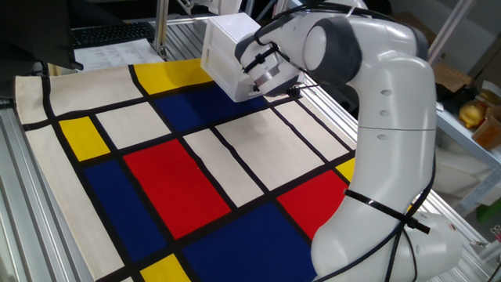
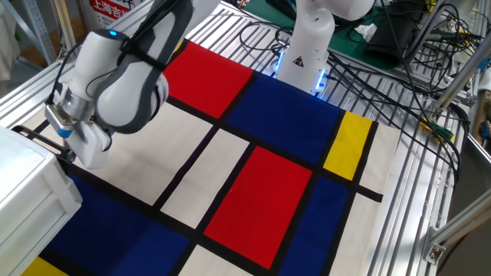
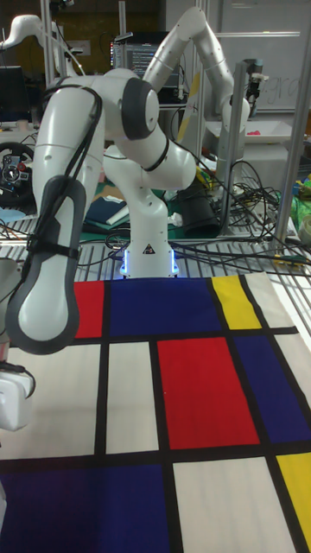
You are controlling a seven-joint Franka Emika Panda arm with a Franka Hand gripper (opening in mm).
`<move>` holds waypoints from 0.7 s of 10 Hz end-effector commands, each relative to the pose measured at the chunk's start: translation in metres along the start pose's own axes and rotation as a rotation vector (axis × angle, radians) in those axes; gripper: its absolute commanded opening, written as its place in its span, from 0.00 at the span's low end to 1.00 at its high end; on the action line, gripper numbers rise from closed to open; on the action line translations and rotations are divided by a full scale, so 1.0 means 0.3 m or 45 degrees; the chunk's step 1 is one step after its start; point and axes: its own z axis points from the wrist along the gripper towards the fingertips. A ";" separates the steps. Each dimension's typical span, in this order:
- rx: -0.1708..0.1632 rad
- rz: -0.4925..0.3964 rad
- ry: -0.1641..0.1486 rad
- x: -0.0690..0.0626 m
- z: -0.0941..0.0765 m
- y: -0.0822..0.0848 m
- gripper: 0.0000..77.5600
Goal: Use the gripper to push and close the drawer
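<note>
The small white cabinet point(image 1: 227, 47) stands at the far end of the coloured cloth; in the other fixed view it fills the left edge point(image 2: 27, 188). Its drawer point(image 1: 244, 84) looks flush with the cabinet face, and no tan inside shows. My gripper point(image 1: 261, 78) is at the black handle that sticks out from the cabinet, with its white housing and blue mark close to the cabinet point(image 2: 69, 156). The short dark fingers are mostly hidden between housing and cabinet. The tall fixed view shows only the housing point(image 3: 12, 404) at the left edge.
A cloth of red, blue, yellow and white panels point(image 1: 180, 180) covers the slatted metal table. My arm's large body point(image 1: 391, 157) stands at the right. A robot base point(image 2: 305, 47) and tangled cables point(image 2: 414, 69) lie at the far side. A keyboard point(image 1: 109, 33) sits behind the cloth.
</note>
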 end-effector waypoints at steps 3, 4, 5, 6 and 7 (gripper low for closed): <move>0.007 -0.018 -0.042 -0.028 0.061 0.009 0.00; 0.025 -0.038 -0.009 -0.031 0.056 0.008 0.00; 0.031 -0.041 0.067 -0.040 0.038 0.007 0.00; 0.037 -0.053 0.148 -0.053 0.010 0.004 0.00; 0.046 -0.067 0.224 -0.066 -0.022 -0.001 0.00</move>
